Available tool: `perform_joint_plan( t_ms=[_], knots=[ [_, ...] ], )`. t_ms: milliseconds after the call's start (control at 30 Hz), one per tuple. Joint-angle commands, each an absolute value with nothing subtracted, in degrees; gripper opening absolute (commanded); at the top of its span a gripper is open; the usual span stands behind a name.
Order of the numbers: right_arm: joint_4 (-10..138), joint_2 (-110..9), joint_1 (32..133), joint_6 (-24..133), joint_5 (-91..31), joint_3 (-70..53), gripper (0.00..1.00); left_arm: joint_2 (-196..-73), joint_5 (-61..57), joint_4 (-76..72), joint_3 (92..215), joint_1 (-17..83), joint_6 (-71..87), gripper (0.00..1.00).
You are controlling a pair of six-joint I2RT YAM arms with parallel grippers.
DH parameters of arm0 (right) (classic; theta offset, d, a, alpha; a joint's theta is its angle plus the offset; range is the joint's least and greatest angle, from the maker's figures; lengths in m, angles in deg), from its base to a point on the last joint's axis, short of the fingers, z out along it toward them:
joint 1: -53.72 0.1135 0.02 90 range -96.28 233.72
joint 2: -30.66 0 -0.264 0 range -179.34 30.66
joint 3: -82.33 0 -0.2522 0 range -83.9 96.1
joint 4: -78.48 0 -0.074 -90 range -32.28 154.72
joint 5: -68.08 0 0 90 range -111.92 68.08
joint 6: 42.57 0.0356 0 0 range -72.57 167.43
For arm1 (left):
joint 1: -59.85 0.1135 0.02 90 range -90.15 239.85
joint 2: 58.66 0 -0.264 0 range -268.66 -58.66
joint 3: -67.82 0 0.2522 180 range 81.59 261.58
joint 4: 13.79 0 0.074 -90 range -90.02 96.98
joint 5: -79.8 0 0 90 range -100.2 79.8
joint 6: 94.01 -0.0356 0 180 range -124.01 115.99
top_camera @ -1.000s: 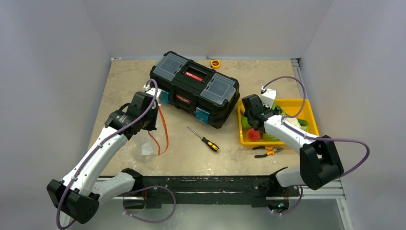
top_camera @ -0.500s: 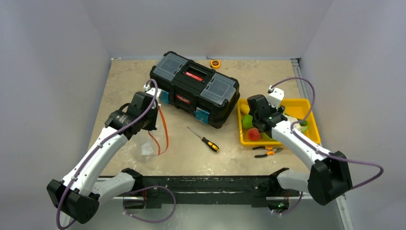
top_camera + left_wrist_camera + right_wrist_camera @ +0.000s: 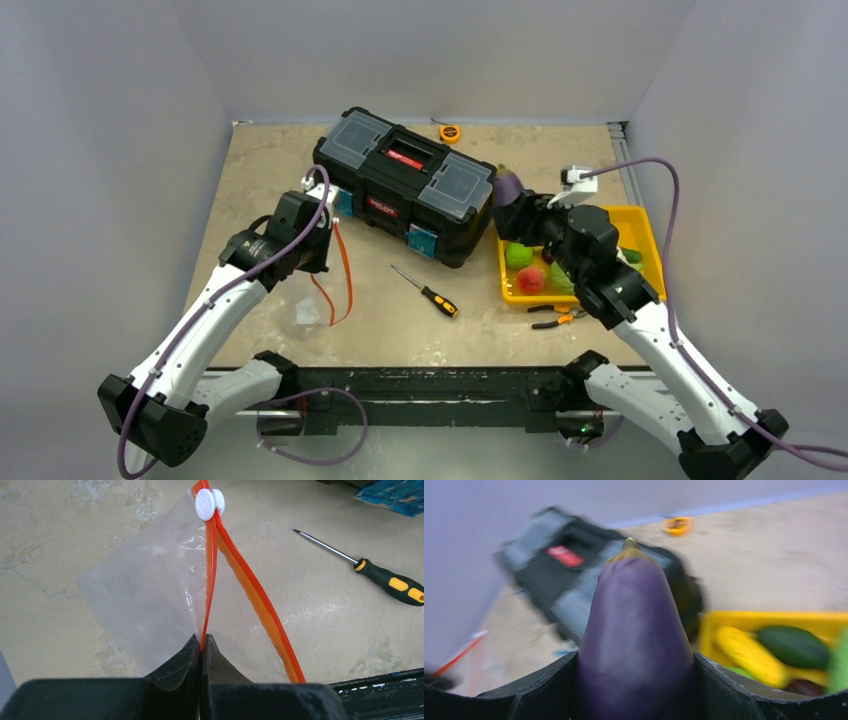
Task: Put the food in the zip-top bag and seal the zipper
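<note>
1. Left gripper: my fingers are pressed fully together on one lip of the zipper. This holds the zip-top bag up over the table, near the left end of the toolbox.
2. Right gripper: my fingers stand wide and clamp the purple eggplant by its thick end, stem pointing away from the wrist. It hangs in the air between the toolbox and the yellow tray, well apart from the bag. The remaining food lies in the tray.
3. Hazard, narrow mouth: only one lip is pinched. The free lip bows away in a slim slot that closes at the white slider. The eggplant looks likely to catch on the strip and fold the mouth shut.
4. Hazard, lost pinch: a downward push on the thin plastic can pull the lip out of my left fingers.
5. Hazard, slip: the eggplant skin is smooth and tapered, so a fast swing may squeeze it forward out of the grip.
6. Hazard, collision: the toolbox sits along the direct path, so a low transfer strikes its corner.
</note>
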State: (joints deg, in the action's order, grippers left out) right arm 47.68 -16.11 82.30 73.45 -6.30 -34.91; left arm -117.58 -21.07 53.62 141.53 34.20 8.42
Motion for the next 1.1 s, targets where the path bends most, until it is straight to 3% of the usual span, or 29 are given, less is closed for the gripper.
perform_joint_plan(
  t_ms=[0, 233, 367, 633, 1067],
  knots=[
    [57.47, -19.55, 91.82, 71.39, -25.82, -29.53, 0.0, -116.96, -20.87, 51.75, 141.53, 34.09, 7.96, 0.0],
    [71.36, -31.44, 108.02, 84.26, -26.73, -30.87, 0.0, -116.72, -21.91, 51.79, 141.26, 34.09, 7.95, 0.0],
    [70.96, -38.9, 113.69, 86.04, -25.38, -26.12, 0.0, -116.14, -22.37, 51.73, 141.19, 34.07, 7.95, 0.0],
    [66.5, -49.98, 117.55, 97.25, -24.77, -20.59, 0.0, -114.75, -23.17, 51.14, 140.76, 34.09, 7.95, 0.0],
    [57.25, -59.03, 117.88, 101.29, -22.98, -8.86, 0.0, -112.39, -22.37, 49.93, 140.3, 34.01, 7.77, 0.0]
  ],
)
